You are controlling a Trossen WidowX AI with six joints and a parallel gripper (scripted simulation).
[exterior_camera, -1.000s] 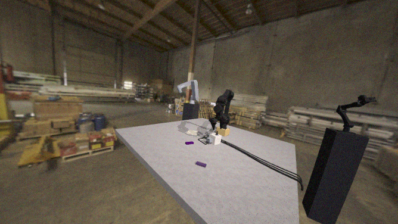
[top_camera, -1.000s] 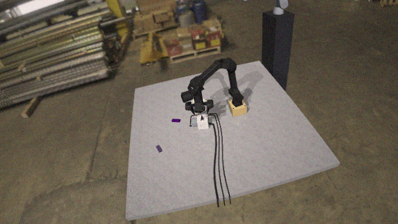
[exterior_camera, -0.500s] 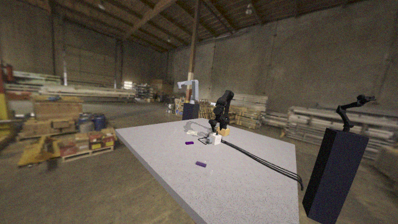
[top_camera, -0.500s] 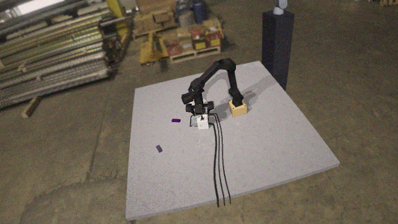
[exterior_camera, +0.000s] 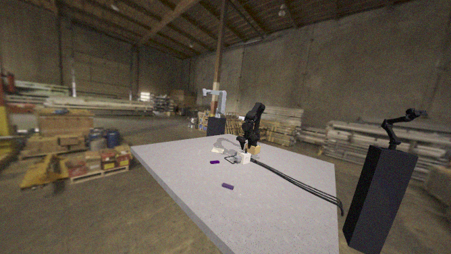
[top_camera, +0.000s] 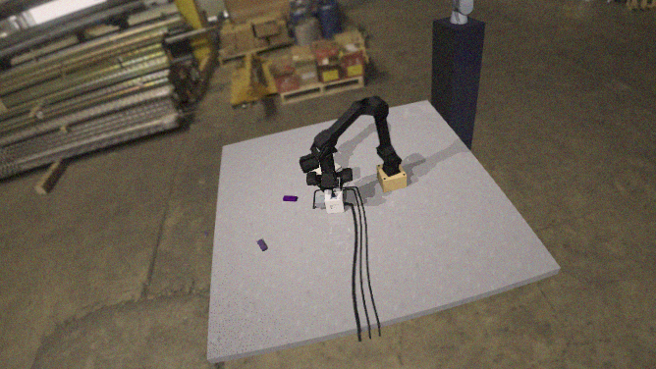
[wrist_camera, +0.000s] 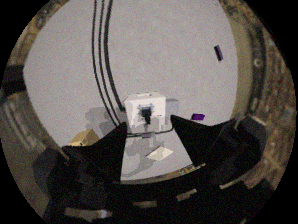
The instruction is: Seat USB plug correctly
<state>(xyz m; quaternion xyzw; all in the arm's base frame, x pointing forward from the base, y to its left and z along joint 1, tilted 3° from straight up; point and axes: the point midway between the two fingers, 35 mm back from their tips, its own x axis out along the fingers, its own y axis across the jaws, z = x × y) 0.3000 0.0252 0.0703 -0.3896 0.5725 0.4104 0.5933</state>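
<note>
The white power cube [top_camera: 335, 206] [exterior_camera: 244, 159] [wrist_camera: 132, 107] stands on the table [top_camera: 442, 221] [exterior_camera: 283, 216] [wrist_camera: 60, 65]. The dark USB plug [wrist_camera: 146, 115] stands in the socket on its top; how deep it sits and which way round it is cannot be told. My gripper [wrist_camera: 148, 121] points down over the cube. Its fingers are open but not fully wide, one on each side of the plug in the wrist view, with a gap on both sides. In the top and exterior views the arm and its shadow partly hide the fingertips and plug.
Black cables [top_camera: 360, 226] [exterior_camera: 297, 183] [wrist_camera: 106, 50] run from the cube to the table edge. A grey block [wrist_camera: 171, 106] sits beside it. Two purple blocks [top_camera: 290, 198] [top_camera: 262, 244] [exterior_camera: 215, 162] [exterior_camera: 227, 186], a pale card [exterior_camera: 217, 150] [wrist_camera: 160, 153] and the tan base box [top_camera: 393, 183] are nearby.
</note>
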